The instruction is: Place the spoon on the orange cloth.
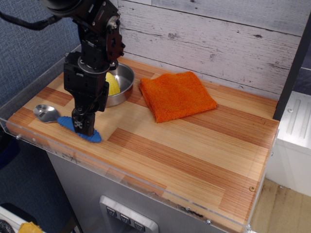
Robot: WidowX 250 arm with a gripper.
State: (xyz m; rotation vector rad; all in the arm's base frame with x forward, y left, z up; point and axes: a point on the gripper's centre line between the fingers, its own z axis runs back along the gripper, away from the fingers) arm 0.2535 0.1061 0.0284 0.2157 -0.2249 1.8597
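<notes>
The spoon [46, 112] lies near the front left corner of the wooden table, its silver bowl to the left and its blue ribbed handle pointing right. My gripper [82, 127] is down on the middle of the handle, with blue showing on both sides of the front finger. The finger hides the gap, so I cannot tell whether the jaws are closed. The orange cloth [177, 95] lies flat at the back middle, well to the right of the gripper, with nothing on it.
A steel pan [125, 81] with a yellow object [112, 85] inside stands just behind the arm, left of the cloth. A clear plastic rim [29, 141] runs along the table's front edge. A plank wall is behind.
</notes>
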